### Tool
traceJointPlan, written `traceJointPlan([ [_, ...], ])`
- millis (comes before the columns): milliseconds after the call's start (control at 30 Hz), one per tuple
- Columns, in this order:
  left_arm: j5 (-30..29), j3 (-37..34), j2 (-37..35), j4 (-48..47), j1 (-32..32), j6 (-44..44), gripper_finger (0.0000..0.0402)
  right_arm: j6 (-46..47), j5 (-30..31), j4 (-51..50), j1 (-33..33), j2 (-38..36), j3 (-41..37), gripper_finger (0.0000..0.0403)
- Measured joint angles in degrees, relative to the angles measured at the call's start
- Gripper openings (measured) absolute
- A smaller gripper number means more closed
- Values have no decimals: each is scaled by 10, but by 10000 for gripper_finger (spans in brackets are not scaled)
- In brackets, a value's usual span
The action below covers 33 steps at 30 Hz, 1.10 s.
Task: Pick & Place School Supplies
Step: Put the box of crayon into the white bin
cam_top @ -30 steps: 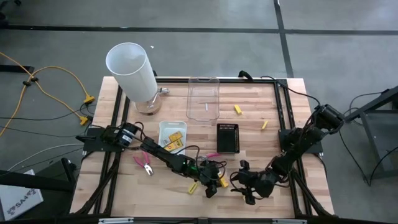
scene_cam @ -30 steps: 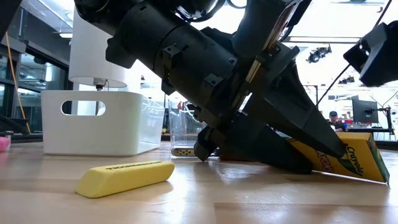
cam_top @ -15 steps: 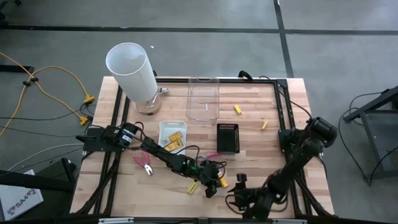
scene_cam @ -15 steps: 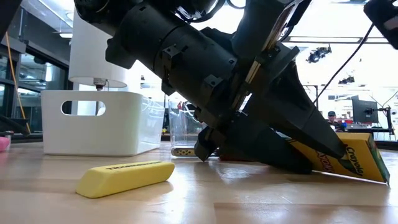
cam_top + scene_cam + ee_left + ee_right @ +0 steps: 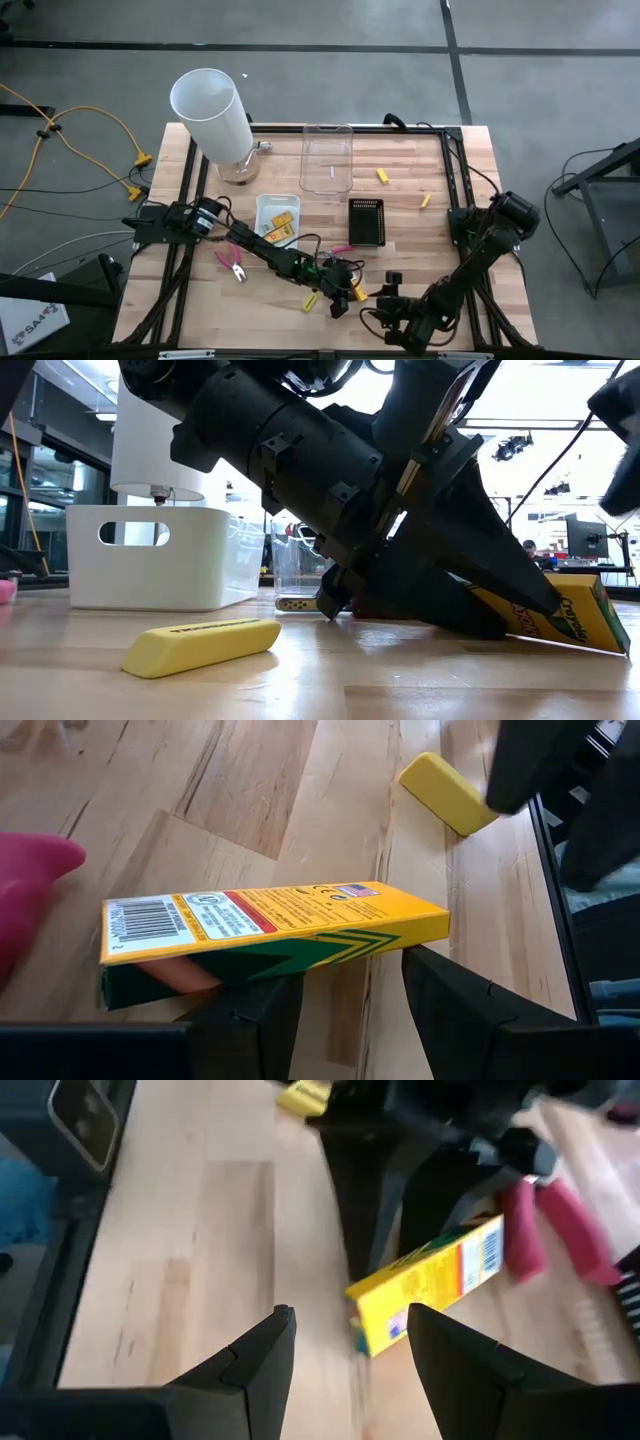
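Though half hidden in the low view behind the dark bulk of the left arm, shows its far end plainly – a yellow crayon box [image 5: 565, 612], tilted, with a green stripe. Lies near the table's front edge, across the tips of the left gripper [image 5: 350, 1005]; jaws spread, box resting on one finger [image 5: 250, 1020], no squeeze to be made out. Just beside it, the right gripper [image 5: 350, 1350], low over the boards, jaws apart and empty, pointed at the same box. Cut off at the left wrist picture's edge: a pink blur [image 5: 30, 890], too soft to name.

Close by, a yellow eraser [image 5: 200, 644] flat on the pale wooden table [image 5: 410, 250]. Farther in, pink pliers [image 5: 232, 263] lying loose, and a second pink pair [image 5: 343, 249] partly under the cables. Then a black tray [image 5: 366, 221] and a white tray [image 5: 262, 205] holding flat yellow packs [image 5: 282, 222]. Beyond, two yellow stubs [image 5: 382, 176] apart on bare wood, a clear tray [image 5: 327, 158], a tall white cylinder [image 5: 212, 115]. Past the table – grey floor, yellow cables, bright ceiling lights.
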Motion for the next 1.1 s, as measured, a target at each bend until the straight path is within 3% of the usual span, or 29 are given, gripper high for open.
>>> traceJointPlan([
  [400, 2, 0, 0, 8, 5, 0, 169, 52, 5, -13, -5, 55, 0, 188],
  [633, 2, 0, 1, 17, 6, 9, 169, 72, 55, -3, -9, 64, -1, 188],
  [1100, 2, 0, 1, 22, 7, 9, 169, 73, 32, 26, -26, 76, -1, 188],
])
